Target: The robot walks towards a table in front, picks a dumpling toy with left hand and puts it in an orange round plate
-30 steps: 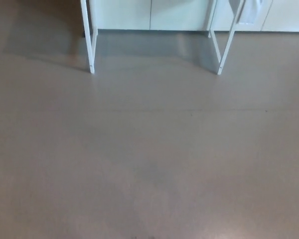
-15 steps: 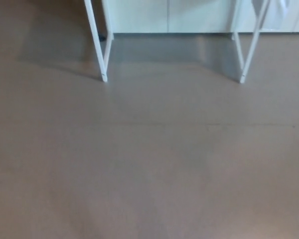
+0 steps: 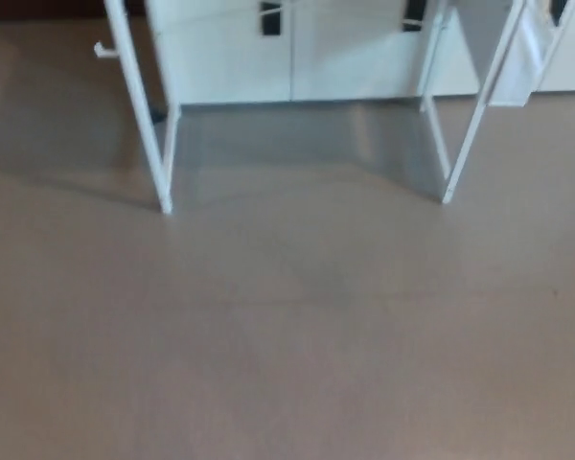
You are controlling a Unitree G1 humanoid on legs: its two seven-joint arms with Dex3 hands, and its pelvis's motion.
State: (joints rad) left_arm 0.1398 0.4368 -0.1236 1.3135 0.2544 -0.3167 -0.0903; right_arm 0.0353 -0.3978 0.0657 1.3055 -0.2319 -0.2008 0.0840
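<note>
- Across the upper part of the head view, from eleven o'clock to one o'clock, stand the white legs of a table: the left leg (image 3: pixel 144 125) and the right leg (image 3: pixel 465 134), each a pair of struts meeting at a foot on the floor.
- Behind them, at twelve o'clock, runs a pale cabinet front (image 3: pixel 287 53) with dark handles.
- From the centre down to six o'clock lies only the brown floor (image 3: pixel 287 355).
- Neither hand shows, so how far their fingers are open, or whether they hold anything, cannot be told.
- Nothing of the dumpling toy or the orange round plate shows either; presumably both sit on the tabletop, which lies above the top edge of the view.
- Judging by the task alone, a toy dumpling is probably light, and either soft or of smooth plastic, so it may slip or roll between thick fingers.
- A sensible hold would pinch its plump middle from above, thumb against two fingers, firmly but without squashing it.
- First the robot must get close enough to see the tabletop.
</note>
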